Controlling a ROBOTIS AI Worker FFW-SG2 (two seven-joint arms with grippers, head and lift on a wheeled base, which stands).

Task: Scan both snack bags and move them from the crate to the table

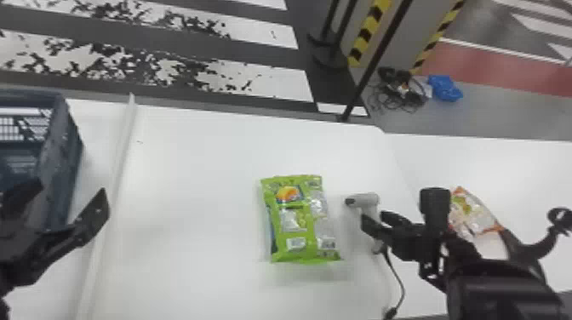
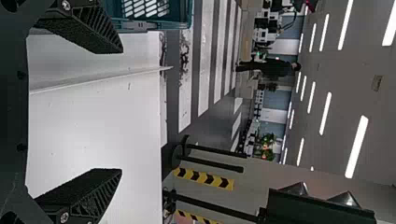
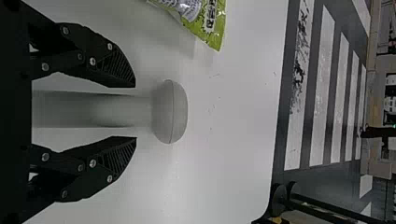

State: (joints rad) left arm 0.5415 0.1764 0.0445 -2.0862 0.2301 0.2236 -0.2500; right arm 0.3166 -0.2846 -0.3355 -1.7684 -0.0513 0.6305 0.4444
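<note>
The right gripper (image 3: pixel 136 112) is wide around the scanner (image 3: pixel 170 112), so it should let go of the handle (image 3: pixel 107 109) and draw back gently. The green bag (image 1: pixel 298 221) lies beside it on the table (image 1: pixel 204 170), the orange bag (image 1: pixel 472 215) farther right; the left gripper (image 2: pixel 122 111) is wide too.

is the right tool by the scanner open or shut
Open: the right tool has its fingers spread apart, and bare table shows between each finger and the scanner handle.
</note>
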